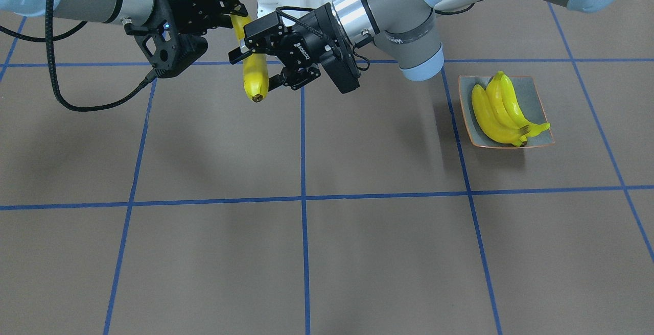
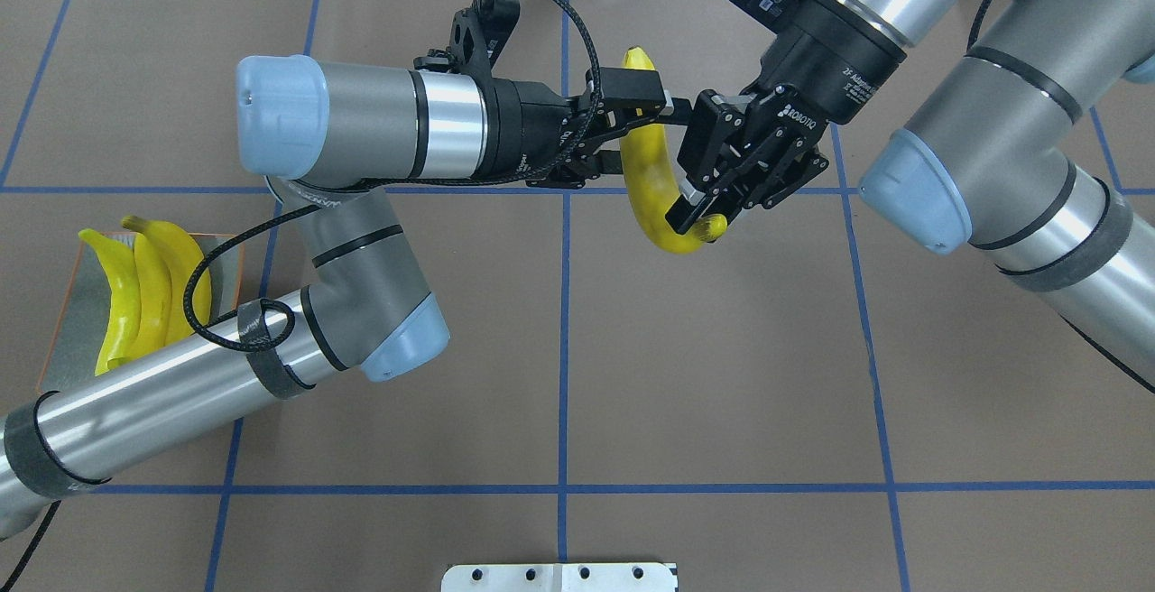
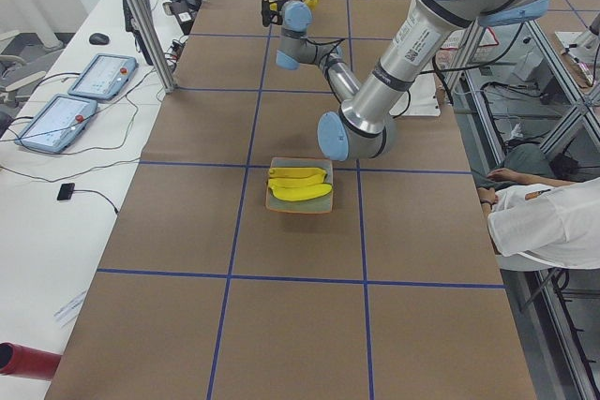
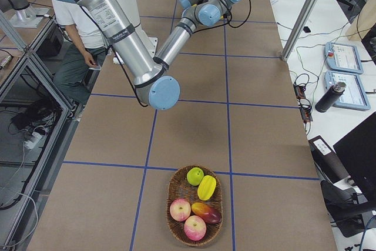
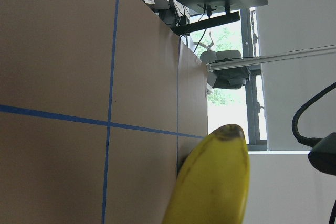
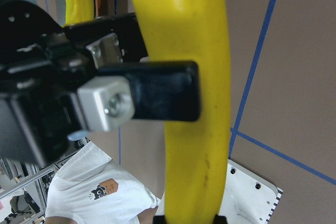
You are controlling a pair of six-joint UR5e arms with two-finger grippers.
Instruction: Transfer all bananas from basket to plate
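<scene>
One yellow banana [image 1: 255, 77] [image 2: 654, 186] hangs above the table's middle, near the robot's base. My right gripper [image 1: 232, 12] [image 2: 699, 217] is shut on one end of it. My left gripper [image 1: 259, 64] [image 2: 632, 127] is open, its fingers straddling the banana's middle; one finger [image 6: 157, 90] crosses in front of the banana [image 6: 189, 24]. The plate [image 1: 531, 95] [image 2: 81, 312] [image 3: 272, 203], on my left side, holds three bananas [image 1: 498, 110] [image 2: 149, 285]. The basket [image 4: 173, 192], at the table's right end, shows no banana.
The basket holds apples [image 4: 180, 208], a green fruit [image 4: 195, 176], a yellow fruit [image 4: 206, 187] and a reddish mango [image 4: 205, 211]. A seated person [image 3: 544, 222] [image 4: 76, 22] is beside the table behind the robot. Tablets [image 3: 94, 77] lie on the side bench.
</scene>
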